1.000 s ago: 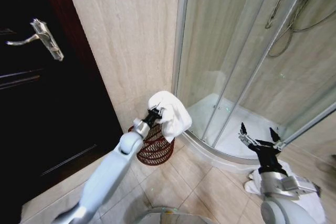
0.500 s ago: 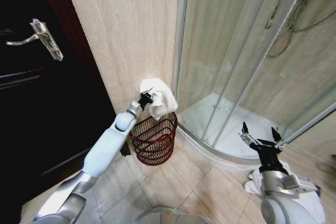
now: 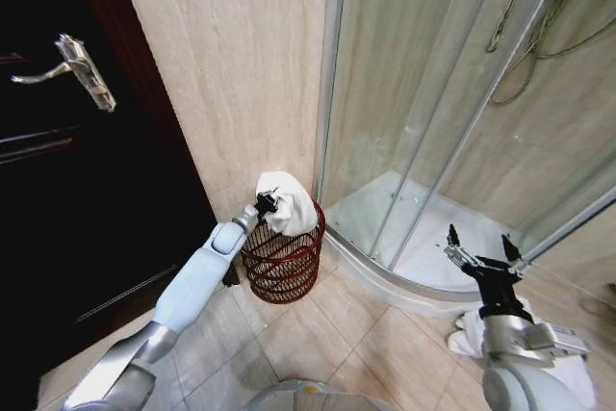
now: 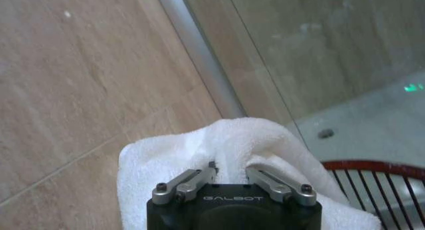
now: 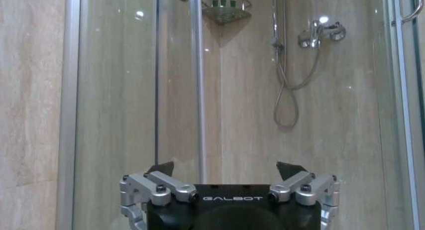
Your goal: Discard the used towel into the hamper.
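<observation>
- The left gripper [image 3: 264, 205] had its jaws clamped on a bunched fold of the white towel [image 3: 290, 203]; in the left wrist view the cloth [image 4: 226, 155] bulged up between and around the two metal fingers [image 4: 183, 185], so the hold looked secure.
- The towel hung at the centre of the head view, its lower part draped over the far rim of the hamper [image 3: 285, 262] — held over the opening, presumably so that it would fall inside on release.
- The hamper, a dark red woven basket, stood on the tiled floor [image 3: 366, 344] against the beige wall, between the dark door [image 3: 67, 199] and the glass shower enclosure [image 3: 452, 113].
- The right gripper [image 3: 478, 249] waited at lower right, jaws wide apart and empty, pointing at the shower glass — well away from the hamper.
- More white cloth [image 3: 472, 336] lay on the floor beside the right arm.
</observation>
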`<state>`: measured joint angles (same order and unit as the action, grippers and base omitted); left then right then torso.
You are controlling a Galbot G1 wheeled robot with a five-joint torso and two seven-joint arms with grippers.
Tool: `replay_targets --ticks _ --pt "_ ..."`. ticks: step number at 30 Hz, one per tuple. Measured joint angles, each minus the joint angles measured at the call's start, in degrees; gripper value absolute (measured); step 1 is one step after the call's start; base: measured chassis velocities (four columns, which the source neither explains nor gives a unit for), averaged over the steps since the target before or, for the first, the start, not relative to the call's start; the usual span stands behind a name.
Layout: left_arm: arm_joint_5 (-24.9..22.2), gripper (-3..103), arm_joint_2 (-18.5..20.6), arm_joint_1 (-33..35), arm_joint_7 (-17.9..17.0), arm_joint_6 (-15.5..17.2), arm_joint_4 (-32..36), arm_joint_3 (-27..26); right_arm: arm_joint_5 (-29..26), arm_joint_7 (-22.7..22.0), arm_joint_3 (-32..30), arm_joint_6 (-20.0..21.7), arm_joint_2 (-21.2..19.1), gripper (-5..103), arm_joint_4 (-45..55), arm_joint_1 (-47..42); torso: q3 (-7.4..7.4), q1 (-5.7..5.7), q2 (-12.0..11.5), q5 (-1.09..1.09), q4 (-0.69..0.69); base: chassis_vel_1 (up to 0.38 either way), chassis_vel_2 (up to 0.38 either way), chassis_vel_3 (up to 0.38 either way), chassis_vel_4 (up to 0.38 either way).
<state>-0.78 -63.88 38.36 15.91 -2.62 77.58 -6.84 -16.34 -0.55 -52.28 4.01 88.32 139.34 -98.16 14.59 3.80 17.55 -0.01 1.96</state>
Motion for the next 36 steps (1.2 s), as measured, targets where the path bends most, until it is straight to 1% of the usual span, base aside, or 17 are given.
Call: replay_targets --ticks 1,2,3,6,7,9,11,12,14,19,23,26,28,31,32,34,36 --pt "0.45 5 -0.01 -0.02 1.28 0.57 0.05 -0.38 -0.01 0.00 0.00 -0.08 0.03 100 0.00 -0.05 0.00 0.00 0.00 0.00 0.00 0.000 0.000 0.000 0.000" --pt "0.82 5 0.31 0.08 3.84 1.96 0.72 -0.98 -0.01 0.00 0.00 -0.20 0.11 100 -0.02 -0.15 0.00 0.00 0.00 0.00 -0.01 0.000 0.000 0.000 0.000" --pt "0.82 5 0.31 0.08 3.84 1.96 0.72 -0.98 -0.01 0.00 0.00 -0.20 0.11 100 -0.02 -0.15 0.00 0.00 0.00 0.00 -0.01 0.000 0.000 0.000 0.000" --pt "1.23 5 2.36 1.21 10.14 7.37 4.70 -2.08 -0.04 0.01 0.00 -0.43 0.19 100 -0.16 -0.42 0.00 0.00 0.00 0.01 0.00 0.000 0.000 0.000 0.000" --pt "1.23 5 2.36 1.21 10.14 7.37 4.70 -2.08 -0.04 0.01 0.00 -0.43 0.19 100 -0.16 -0.42 0.00 0.00 0.00 0.01 0.00 0.000 0.000 0.000 0.000" --pt "1.82 5 4.33 2.58 12.76 12.75 8.82 -3.15 -0.11 0.01 -0.03 -0.54 0.20 100 -0.28 -0.58 0.00 0.00 0.01 0.00 0.00 0.000 0.000 0.000 0.000" --pt "1.37 5 5.69 3.57 13.58 14.69 11.30 -4.46 -0.11 0.03 -0.02 -0.65 0.27 100 -0.38 -0.66 0.00 0.00 0.01 0.01 0.01 0.000 0.000 0.000 0.000" --pt "1.37 5 5.69 3.57 13.58 14.69 11.30 -4.46 -0.11 0.03 -0.02 -0.65 0.27 100 -0.38 -0.66 0.00 0.00 0.01 0.01 0.01 0.000 0.000 0.000 0.000" --pt "-0.25 5 7.74 5.27 14.17 16.38 14.65 -7.14 -0.08 0.11 0.20 -0.76 0.41 100 -0.49 -0.71 0.00 0.00 0.01 0.00 0.00 0.000 0.000 0.000 0.000" --pt "-3.34 5 11.56 7.99 15.74 17.34 19.61 -9.86 0.14 0.24 0.88 -0.67 0.44 100 -0.62 -0.24 0.00 0.00 0.01 0.00 0.02 0.000 0.000 0.000 0.000" --pt "-5.37 5 12.82 8.62 16.41 18.84 22.01 -10.04 0.29 0.31 1.19 -0.48 0.44 100 -0.77 0.24 0.00 0.00 0.01 0.00 0.02 0.000 0.000 0.000 0.000" --pt "-8.37 5 14.38 8.24 17.01 22.98 24.31 -7.56 0.27 0.35 1.27 -0.33 0.44 100 -1.01 0.40 0.00 0.00 0.01 0.02 0.01 0.000 0.000 0.000 0.000" --pt "-9.01 5 14.63 7.58 17.33 23.99 24.35 -6.31 0.25 0.36 1.23 -0.33 0.44 100 -1.11 0.41 0.01 0.01 0.01 0.00 0.00 0.000 0.000 0.000 0.000" --pt "-10.01 5 15.00 4.68 18.98 28.59 23.87 -1.76 0.09 0.36 0.99 -0.52 0.45 100 -1.49 0.18 0.01 0.01 0.01 0.02 0.00 0.000 0.000 0.000 0.000" --pt "-10.01 5 15.00 4.68 18.98 28.59 23.87 -1.76 0.09 0.36 0.99 -0.52 0.45 100 -1.49 0.18 0.01 0.01 0.01 0.02 0.00 0.000 0.000 0.000 0.000" --pt "-10.81 5 15.21 2.03 19.92 30.86 22.99 1.82 -0.21 0.36 0.61 -0.88 0.45 100 -1.79 -0.14 0.01 0.01 0.01 0.01 -0.01 0.000 0.000 0.000 0.000" --pt "-10.90 5 15.03 0.64 20.00 31.55 22.25 3.26 -0.40 0.35 0.44 -1.05 0.42 100 -1.96 -0.23 0.01 0.01 0.01 0.04 -0.01 0.000 0.000 0.000 0.000"
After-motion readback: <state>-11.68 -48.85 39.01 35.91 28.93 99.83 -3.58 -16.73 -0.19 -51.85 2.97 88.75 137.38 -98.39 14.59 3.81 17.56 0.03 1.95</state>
